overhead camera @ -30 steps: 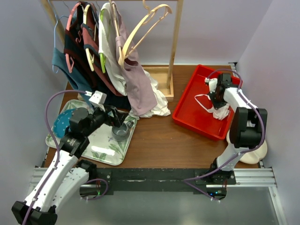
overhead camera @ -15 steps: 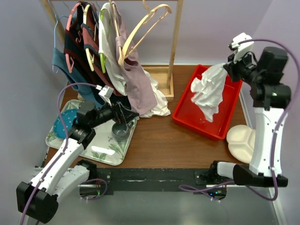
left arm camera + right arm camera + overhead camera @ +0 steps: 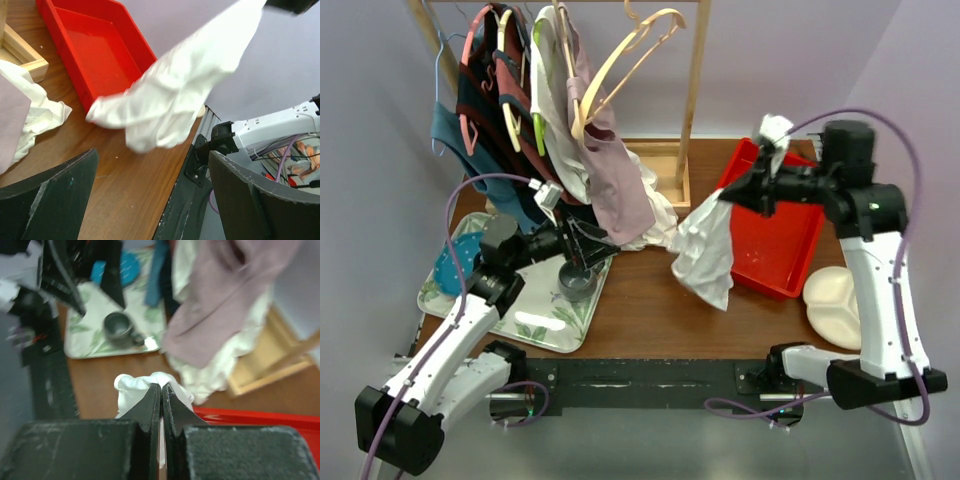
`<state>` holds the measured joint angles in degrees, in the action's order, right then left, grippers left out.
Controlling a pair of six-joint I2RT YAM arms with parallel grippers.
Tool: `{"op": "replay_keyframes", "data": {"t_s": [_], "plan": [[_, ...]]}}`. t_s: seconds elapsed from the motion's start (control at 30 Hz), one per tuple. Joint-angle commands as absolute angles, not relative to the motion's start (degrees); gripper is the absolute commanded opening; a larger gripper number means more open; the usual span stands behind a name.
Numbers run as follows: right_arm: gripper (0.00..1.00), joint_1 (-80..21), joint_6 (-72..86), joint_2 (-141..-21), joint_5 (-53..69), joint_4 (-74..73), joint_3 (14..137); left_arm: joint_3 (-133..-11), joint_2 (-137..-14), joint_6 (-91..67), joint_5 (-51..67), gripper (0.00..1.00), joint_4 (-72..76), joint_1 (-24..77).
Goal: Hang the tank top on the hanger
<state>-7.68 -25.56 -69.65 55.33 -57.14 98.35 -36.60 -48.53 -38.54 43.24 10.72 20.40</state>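
The white tank top [image 3: 705, 250] hangs in a crumpled bunch from my right gripper [image 3: 725, 196], which is shut on its upper edge above the table, left of the red bin. In the right wrist view the jaws [image 3: 161, 386] are pressed together with white fabric [image 3: 131, 388] bulging past the tips. The cream hanger [image 3: 630, 55] hangs tilted and bare on the wooden rack's top bar, well above and left of the tank top. My left gripper [image 3: 588, 243] is open over the tray's far corner. Its view shows the tank top [image 3: 170, 105] ahead of its wide-spread fingers [image 3: 50, 200].
The red bin [image 3: 782, 240] lies at the right with a cream dish [image 3: 840, 295] beside it. The wooden rack [image 3: 695, 90] carries a mauve garment [image 3: 620, 190], a white shirt [image 3: 658, 228] and darker clothes. A floral tray [image 3: 535, 315] holds a grey cup [image 3: 578, 282] and a blue plate [image 3: 450, 265].
My right arm lifted the tank top out of the red bin, then swung left, so the cloth now hangs over the table. The left arm barely moved.
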Motion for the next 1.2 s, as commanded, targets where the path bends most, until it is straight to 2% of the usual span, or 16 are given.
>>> {"op": "replay_keyframes", "data": {"t_s": [0.0, 0.1, 0.2, 0.23, 0.4, 0.5, 0.53, 0.57, 0.67, 0.8, 0.9, 1.0, 1.17], "plan": [[0.00, -13.09, -38.35, -70.05, 61.43, -64.85, 87.66, -38.32, -50.09, -36.66, 45.62, 0.96, 9.50, 21.71], [0.00, -13.89, -47.33, -71.27, 61.09, -69.07, 82.12, -38.32, -51.41, -33.42, 43.26, 0.95, 4.58, 23.29], [0.00, -13.36, -48.96, -73.38, 51.18, -67.42, 76.41, -37.36, -52.47, -30.60, 40.79, 0.94, 0.19, 24.87], [0.00, -12.58, -48.78, -74.08, 43.76, -66.28, 74.90, -37.09, -52.64, -29.98, 40.00, 0.94, -0.26, 25.83], [0.01, -6.43, -38.16, -72.86, 22.36, -50.29, 65.05, -35.42, -53.70, -27.25, 35.69, 0.93, -5.62, 27.60], [0.21, -6.42, -36.92, -71.46, 15.57, -47.29, 64.07, -35.42, -54.84, -26.72, 35.16, 0.93, -5.36, 27.77], [0.29, -6.42, -36.65, -71.28, 15.21, -46.85, 64.25, -35.51, -55.28, -26.54, 35.07, 0.93, -5.27, 27.86], [0.42, -6.50, -36.65, -70.93, 16.25, -47.54, 65.64, -36.03, -55.72, -26.46, 34.98, 0.92, -5.36, 27.95], [0.57, -7.12, -39.19, -69.18, 22.82, -52.09, 68.98, -37.26, -56.95, -26.10, 33.49, 0.91, -5.89, 29.26], [0.68, -16.31, -53.50, -66.80, 40.72, -60.02, 66.90, -38.49, -59.23, -25.67, 28.06, 0.90, -6.06, 34.35], [0.72, -22.56, -64.41, -67.93, 45.34, -60.74, 60.05, -39.55, -61.86, -24.88, 23.83, 0.88, -6.85, 37.43], [0.65, -26.96, -72.31, -71.70, 45.44, -59.15, 56.52, -40.17, -63.54, -24.52, 20.84, 0.84, -8.61, 38.23], [0.57, -36.90, -69.80, -76.90, 38.35, -52.22, 56.25, -39.46, -62.76, -25.05, 17.58, 0.81, -10.02, 38.32]]}}
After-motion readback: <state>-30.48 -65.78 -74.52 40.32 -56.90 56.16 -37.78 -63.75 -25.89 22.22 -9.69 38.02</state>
